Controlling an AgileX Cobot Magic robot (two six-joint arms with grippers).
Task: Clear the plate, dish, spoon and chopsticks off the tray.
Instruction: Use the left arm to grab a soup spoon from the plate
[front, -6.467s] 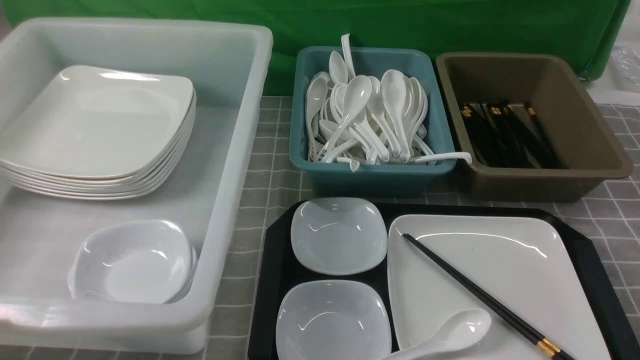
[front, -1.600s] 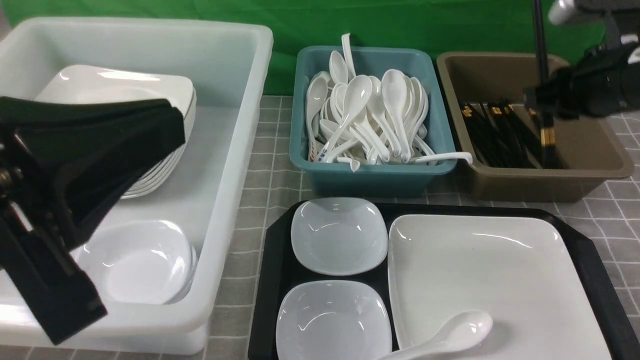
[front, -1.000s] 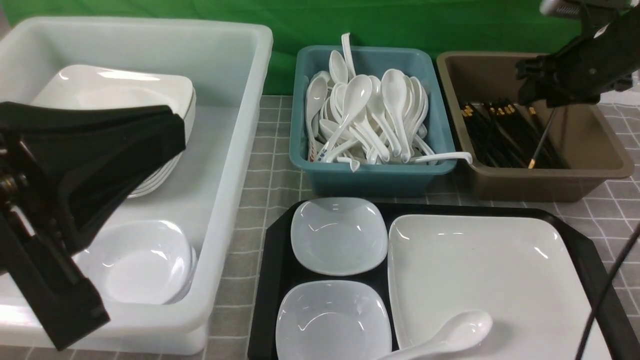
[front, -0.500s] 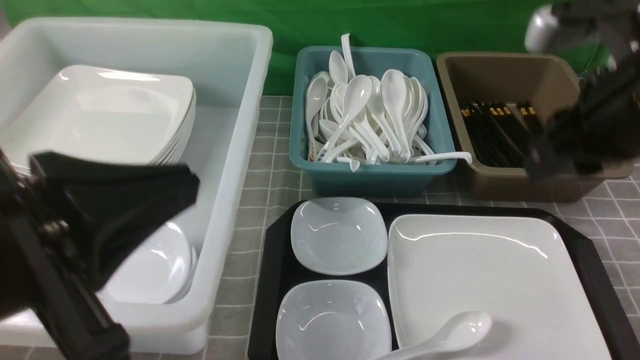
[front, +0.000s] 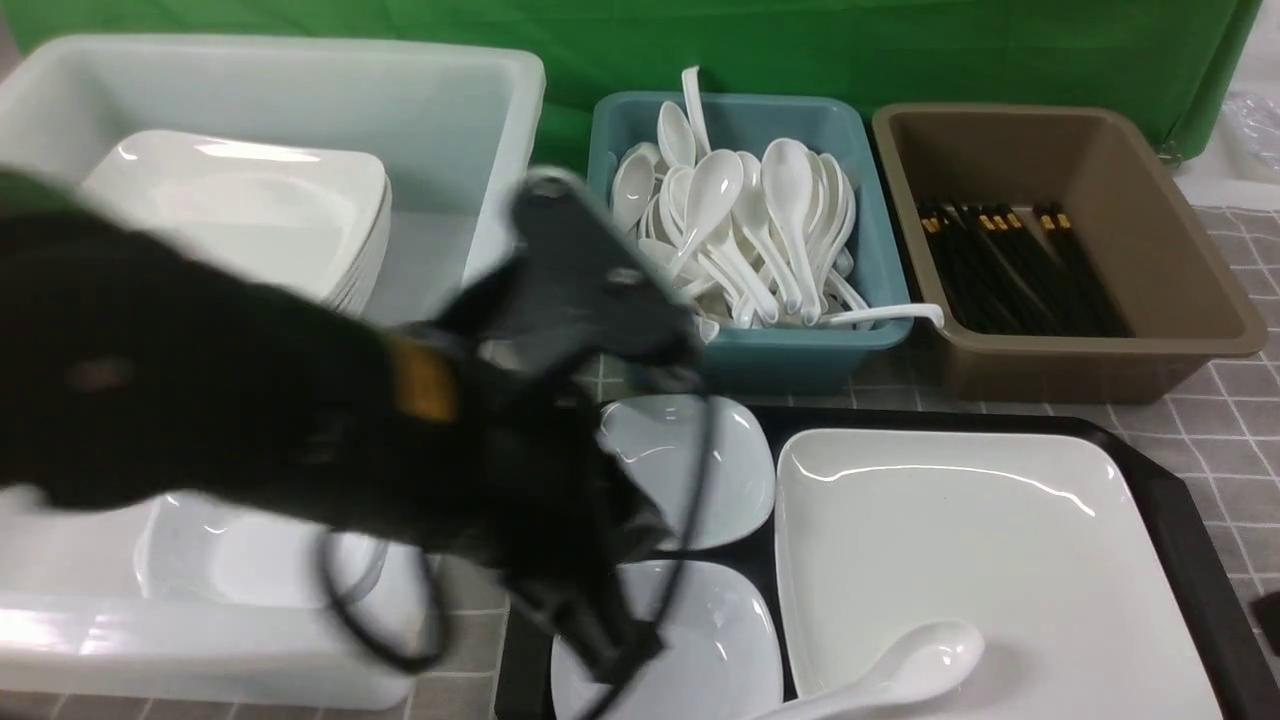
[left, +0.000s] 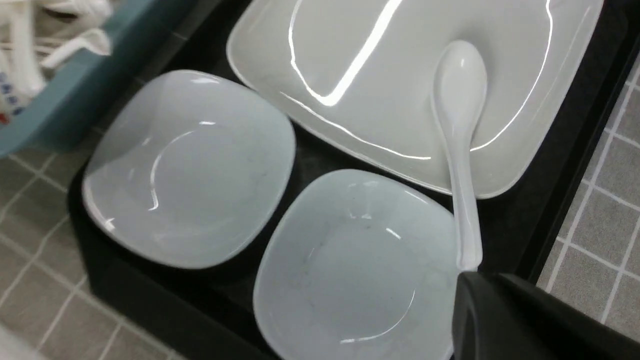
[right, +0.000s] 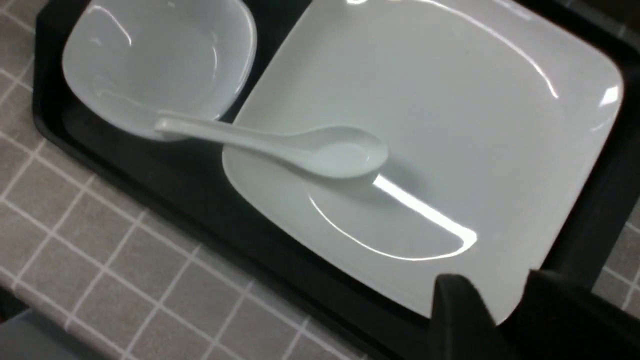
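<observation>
Your left arm (front: 250, 420) shows as a dark blur in the front view, reaching from the white tub (front: 480, 130) across the left side of the black tray (front: 1190, 540). It covers part of both small dishes there.

From its wrist camera only one dark finger mass of the left hand (left: 505, 320) shows, just beside the spoon's handle end. That hand is pressed together.

Your right hand (right: 500, 300) hangs high over the near right corner of the plate (front: 980, 560). Its fingers are parted, with nothing between them.

The large white plate fills the right part of the tray. The spoon (front: 900, 665) lies with its bowl facing up on the plate's near left corner. Its handle crosses the plate's rim to the edge of the near dish (front: 710, 650). The far dish (front: 720, 470) sits just behind that one, both on the tray's left side.

The chopsticks (front: 1010, 265) are off the tray, lying flat in the brown bin (front: 1180, 300) at the far right, among other black pairs. I cannot tell which pair is yours.

The teal bin (front: 800, 350) between the tub and the brown bin holds a heap of white spoons. The tub holds a stack of plates (front: 250, 210) and some small dishes (front: 240, 560). Everything rests on the grey checked worktop (front: 1240, 430).
</observation>
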